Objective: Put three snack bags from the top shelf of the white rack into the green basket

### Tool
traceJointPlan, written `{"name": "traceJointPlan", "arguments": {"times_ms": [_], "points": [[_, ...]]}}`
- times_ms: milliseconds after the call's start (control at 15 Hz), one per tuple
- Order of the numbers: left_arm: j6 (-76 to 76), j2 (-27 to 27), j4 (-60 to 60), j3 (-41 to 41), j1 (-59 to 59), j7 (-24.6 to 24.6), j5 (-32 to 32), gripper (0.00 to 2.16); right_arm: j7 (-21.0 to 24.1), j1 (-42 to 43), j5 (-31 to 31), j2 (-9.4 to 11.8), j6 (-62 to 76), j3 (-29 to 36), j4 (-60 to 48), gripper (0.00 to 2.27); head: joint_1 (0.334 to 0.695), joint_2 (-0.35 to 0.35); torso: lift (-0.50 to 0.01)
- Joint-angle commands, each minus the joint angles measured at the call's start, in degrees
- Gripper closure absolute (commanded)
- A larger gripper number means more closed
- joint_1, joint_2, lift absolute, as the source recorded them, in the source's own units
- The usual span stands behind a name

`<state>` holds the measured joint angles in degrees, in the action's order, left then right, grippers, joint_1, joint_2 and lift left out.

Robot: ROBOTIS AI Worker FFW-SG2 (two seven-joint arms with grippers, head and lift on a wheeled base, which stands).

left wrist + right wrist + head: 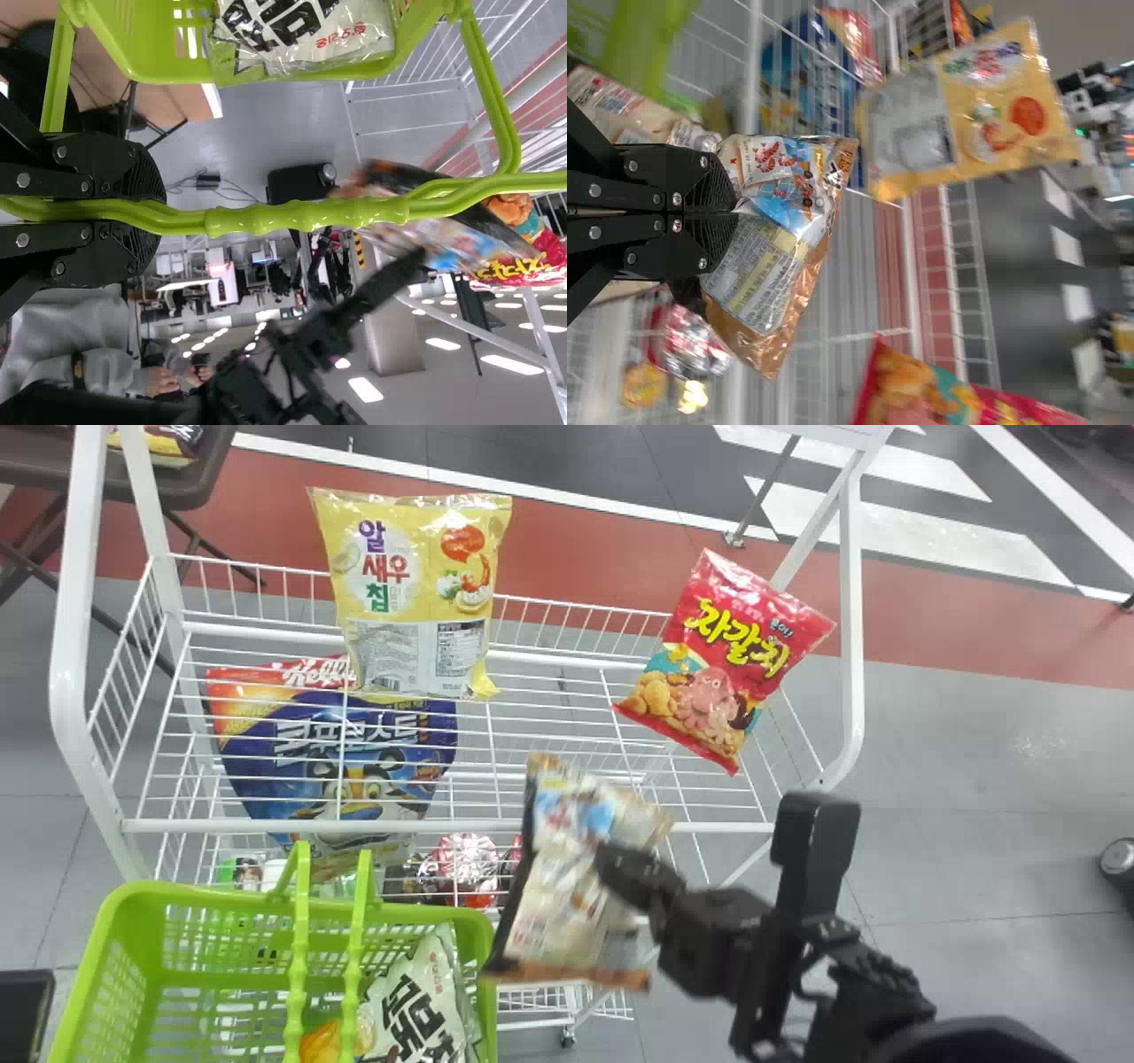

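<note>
The white rack is standing on a grey floor, its wire top shelf bearing 2 snack bags. A yellow snack bag is standing toward the left, and a red snack bag is leaning at a tilt toward the right. Under the wires, a blue cereal bag is lying lower down, and shiny red packs are sitting near it.

Behind the rack, a red band is running across the floor, with black and white markings beyond. A brown desk is standing at the far left, carrying a packet. Ceiling lights are shining over the room.

The right hand is gripping a brown-edged snack bag, which is hanging tilted before the rack, close to the right side of the green basket. The left hand is clasping the basket's handle. Inside the basket, a black-and-white snack bag is resting beside something orange.
</note>
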<state>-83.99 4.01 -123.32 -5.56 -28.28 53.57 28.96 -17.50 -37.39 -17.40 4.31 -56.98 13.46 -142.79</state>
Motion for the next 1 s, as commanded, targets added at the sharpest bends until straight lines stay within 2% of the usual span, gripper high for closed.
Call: {"name": "traceJointPlan", "arguments": {"times_ms": [0,133,333,400,467,533,667,800,933], "points": [[0.0,-0.05,0.01,0.2,0.42,-0.31,-0.13,1.51,-2.8,-3.04,-4.75,0.0,-5.91,0.86,-0.21,2.19,0.695,-0.35,0.0],[-0.18,-0.05,-0.26,0.64,0.42,-0.57,-0.13,1.51,-4.74,-3.92,-6.33,0.09,-6.97,-1.51,1.37,2.19,0.695,-0.35,0.0],[-0.88,-0.05,-1.22,1.95,0.33,-0.92,-0.22,1.51,-4.03,-2.95,-4.31,1.14,-2.93,-10.74,5.5,2.19,0.695,-0.35,0.0],[-1.05,-0.05,-1.57,2.39,0.33,-1.19,-0.22,1.51,-3.5,-1.9,-3.17,1.49,-1.52,-13.73,6.56,2.19,0.695,-0.329,0.0],[-1.05,-0.05,-1.57,2.83,0.33,-1.19,-0.31,1.51,-3.15,-0.93,-2.82,1.49,0.59,-16.1,7.61,2.19,0.695,-0.296,0.0],[-1.05,0.04,-1.75,3.18,0.24,-1.28,-0.31,1.51,-2.54,0.04,-2.91,1.49,2.35,-18.21,8.32,2.19,0.695,-0.228,0.0],[-1.05,0.3,-1.75,3.8,0.07,-1.19,-0.31,1.51,-2.27,1.09,-4.4,1.4,3.93,-20.76,9.64,2.19,0.695,-0.162,0.0],[-1.05,0.48,-2.19,3.8,-0.11,-1.19,-0.31,1.51,-2.71,1.09,-6.16,1.49,3.75,-21.28,10.51,2.19,0.695,-0.104,0.0],[-1.23,0.65,-2.28,3.8,-0.28,-1.01,-0.22,1.51,-2.19,1.79,-4.93,1.76,3.75,-21.64,12.62,2.18,0.695,-0.047,0.0]]}}
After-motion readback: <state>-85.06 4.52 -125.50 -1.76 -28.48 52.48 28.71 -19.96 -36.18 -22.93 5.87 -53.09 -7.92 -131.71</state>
